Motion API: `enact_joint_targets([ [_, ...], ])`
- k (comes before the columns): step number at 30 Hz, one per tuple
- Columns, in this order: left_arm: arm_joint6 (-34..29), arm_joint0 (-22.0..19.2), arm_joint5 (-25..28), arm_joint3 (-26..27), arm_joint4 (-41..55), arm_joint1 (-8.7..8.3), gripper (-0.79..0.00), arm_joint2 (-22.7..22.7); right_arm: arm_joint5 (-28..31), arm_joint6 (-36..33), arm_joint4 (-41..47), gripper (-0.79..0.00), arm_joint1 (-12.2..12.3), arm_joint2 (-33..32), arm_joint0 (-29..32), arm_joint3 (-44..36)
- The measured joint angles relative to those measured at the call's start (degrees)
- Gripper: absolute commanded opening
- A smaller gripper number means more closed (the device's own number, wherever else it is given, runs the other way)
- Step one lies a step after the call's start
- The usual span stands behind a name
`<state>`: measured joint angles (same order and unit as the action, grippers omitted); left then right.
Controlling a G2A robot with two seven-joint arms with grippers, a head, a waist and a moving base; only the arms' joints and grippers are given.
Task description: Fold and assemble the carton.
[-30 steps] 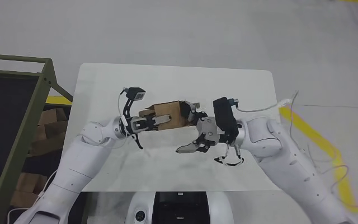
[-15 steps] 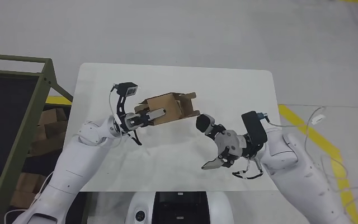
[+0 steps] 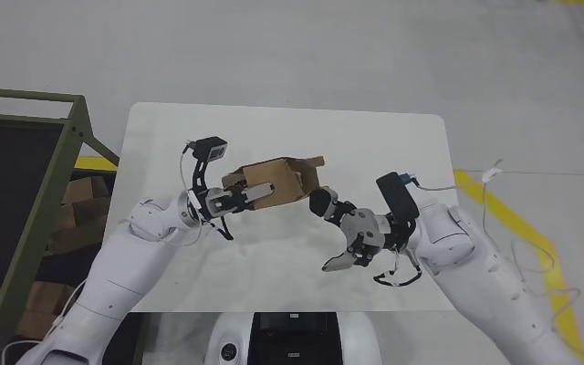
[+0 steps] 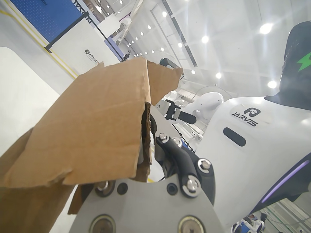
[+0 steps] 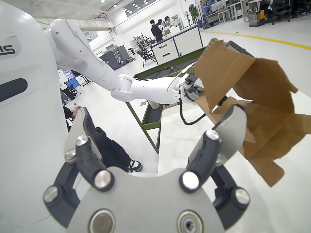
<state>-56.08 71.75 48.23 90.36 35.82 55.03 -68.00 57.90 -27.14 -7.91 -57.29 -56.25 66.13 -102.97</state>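
A brown carton, partly opened with loose flaps, hangs tilted above the white table. My left gripper is shut on the carton's wall at the end towards the table's left side. In the left wrist view the cardboard covers one finger, and the other dark finger lies along its torn edge. My right gripper stands open just right of the carton, its far fingertip close under the flaps. The right wrist view has the carton beside one finger; I cannot tell if they touch.
A green-framed cart with flat cardboard pieces stands off the table's left edge. A loose cable trails from the right arm over the table's right edge. Yellow floor tape runs right of the table.
The right gripper drew back from the carton towards the table's front right, then came partway back, still open. The left gripper lifted and tilted the carton slightly.
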Motion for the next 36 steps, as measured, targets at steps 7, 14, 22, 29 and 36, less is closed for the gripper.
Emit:
enact_joint_targets([
  [7,1.1,-0.1,1.1,0.1,0.2,-0.88,-0.785,1.0,0.1,1.0,-0.6,0.000,0.0,-0.5,0.8,0.6],
  [14,1.4,-0.6,1.4,0.5,0.3,-1.68,-0.785,2.7,0.1,0.4,0.2,0.000,-0.4,1.1,-0.5,1.9],
  [22,0.8,-1.6,0.8,0.7,0.7,-2.74,-0.785,4.7,0.1,-0.5,1.9,0.000,-0.7,2.2,-2.7,3.1],
  [29,0.9,-2.3,0.9,0.6,1.4,-3.56,-0.785,6.0,0.1,-2.7,3.9,0.000,-0.5,3.1,-3.3,3.0],
  [36,1.3,-3.1,1.3,0.3,1.6,-4.19,-0.785,7.4,0.1,-6.6,6.7,0.000,-0.7,5.8,-5.3,3.4],
])
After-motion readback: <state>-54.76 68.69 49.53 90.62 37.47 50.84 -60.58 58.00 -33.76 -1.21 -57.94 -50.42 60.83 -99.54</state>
